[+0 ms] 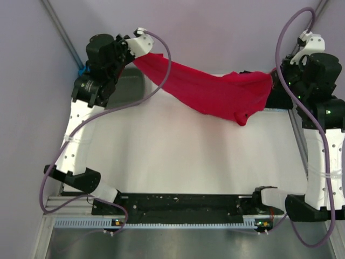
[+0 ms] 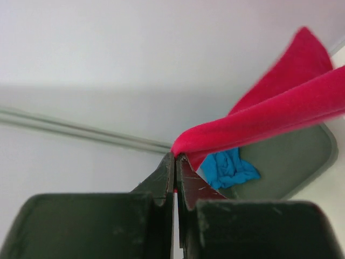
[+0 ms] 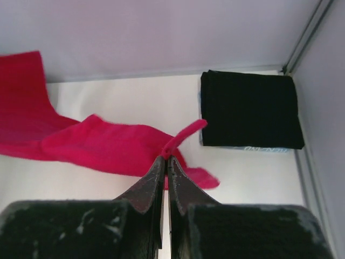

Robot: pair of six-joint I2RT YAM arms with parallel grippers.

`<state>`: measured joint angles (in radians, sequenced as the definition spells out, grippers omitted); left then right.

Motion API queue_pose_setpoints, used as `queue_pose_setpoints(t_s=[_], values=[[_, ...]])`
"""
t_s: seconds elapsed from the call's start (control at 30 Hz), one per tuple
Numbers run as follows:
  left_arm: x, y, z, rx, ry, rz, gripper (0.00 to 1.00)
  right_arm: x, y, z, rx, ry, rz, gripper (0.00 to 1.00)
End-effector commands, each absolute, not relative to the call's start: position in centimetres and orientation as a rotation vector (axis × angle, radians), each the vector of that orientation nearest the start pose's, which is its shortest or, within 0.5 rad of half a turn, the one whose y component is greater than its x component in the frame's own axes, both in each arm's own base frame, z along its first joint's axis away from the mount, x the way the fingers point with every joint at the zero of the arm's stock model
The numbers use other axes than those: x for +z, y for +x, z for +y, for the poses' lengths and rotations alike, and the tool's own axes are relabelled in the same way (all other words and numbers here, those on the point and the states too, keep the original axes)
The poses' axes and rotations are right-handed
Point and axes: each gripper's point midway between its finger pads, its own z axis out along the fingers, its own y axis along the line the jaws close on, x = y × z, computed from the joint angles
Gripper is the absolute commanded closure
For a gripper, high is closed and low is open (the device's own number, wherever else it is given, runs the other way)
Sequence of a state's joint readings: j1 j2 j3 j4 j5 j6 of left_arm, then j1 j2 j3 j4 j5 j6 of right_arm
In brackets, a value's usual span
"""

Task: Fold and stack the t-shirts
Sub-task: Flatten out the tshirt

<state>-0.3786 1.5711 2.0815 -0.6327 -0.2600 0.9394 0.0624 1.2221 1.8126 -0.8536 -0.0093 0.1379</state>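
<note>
While my left claw [image 2: 176,157] and right claw [image 3: 165,157] clamp tight on its edges, the red t-shirt [image 1: 215,91] hangs stretched between them above the table [image 1: 161,156], a folded black t-shirt [image 3: 250,108] lying far right.

Soft matt cloth: red t-shirt [image 1: 215,91] and black t-shirt [image 3: 249,108]; smooth, dull plastic tub [image 2: 291,162]
</note>
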Motion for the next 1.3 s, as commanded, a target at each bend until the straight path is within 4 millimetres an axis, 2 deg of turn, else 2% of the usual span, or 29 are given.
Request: queue_pose_setpoints(t_s=[0.0, 0.1, 0.2, 0.3, 0.43, 0.53, 0.67, 0.8, 0.83, 0.9, 0.97, 1.03, 1.07, 1.1, 1.2, 1.27], values=[[50.9, 38.8, -6.0, 0.653, 0.827, 1.546, 1.00, 48.2, 28.8, 0.3, 0.017, 0.080, 1.724, 1.00], [51.5, 36.1, -4.8, 0.641, 0.798, 1.562, 1.00, 49.7, 26.2, 0.0, 0.005, 0.070, 1.666, 1.00], [51.1, 34.0, -4.3, 0.609, 0.796, 1.581, 1.00, 50.3, 24.7, 0.1, 0.010, 0.051, 1.639, 1.00], [50.6, 33.2, -4.2, 0.591, 0.802, 1.600, 1.00, 50.1, 25.0, 0.9, 0.046, 0.017, 1.649, 1.00], [51.0, 34.1, -4.0, 0.626, 0.781, 1.590, 1.00, 49.9, 26.9, 1.6, 0.076, 0.000, 1.676, 1.00], [51.2, 35.1, -4.1, 0.649, 0.774, 1.581, 1.00, 50.3, 28.7, 2.2, 0.096, -0.027, 1.685, 1.00], [49.9, 37.4, -5.0, 0.645, 0.801, 1.591, 1.00, 50.4, 32.5, 3.4, 0.146, -0.065, 1.706, 1.00], [49.4, 41.5, -5.2, 0.667, 0.748, 1.577, 1.00, 50.4, 38.4, 3.6, 0.137, -0.080, 1.704, 1.00], [49.8, 42.6, -5.1, 0.687, 0.712, 1.561, 1.00, 51.3, 39.7, 3.5, 0.135, -0.075, 1.677, 1.00], [50.1, 45.3, -5.1, 0.712, 0.657, 1.529, 1.00, 51.7, 42.7, 3.5, 0.148, -0.068, 1.665, 1.00], [50.9, 46.9, -5.2, 0.712, 0.604, 1.499, 1.00, 53.1, 44.3, 3.5, 0.175, -0.055, 1.623, 1.00], [52.0, 48.2, -5.2, 0.714, 0.550, 1.463, 1.00, 54.5, 45.5, 3.1, 0.203, -0.025, 1.576, 1.00], [52.6, 48.8, -5.1, 0.721, 0.527, 1.444, 1.00, 55.4, 45.8, 1.7, 0.195, 0.012, 1.544, 1.00], [53.4, 49.2, -4.9, 0.733, 0.496, 1.420, 1.00, 56.3, 45.9, 1.1, 0.208, 0.037, 1.509, 1.00], [55.9, 49.8, -4.4, 0.765, 0.446, 1.353, 1.00, 59.7, 44.6, -0.9, 0.242, 0.087, 1.394, 1.00], [56.6, 50.0, -4.4, 0.777, 0.447, 1.325, 1.00, 61.4, 43.1, -2.1, 0.221, 0.090, 1.344, 1.00]])
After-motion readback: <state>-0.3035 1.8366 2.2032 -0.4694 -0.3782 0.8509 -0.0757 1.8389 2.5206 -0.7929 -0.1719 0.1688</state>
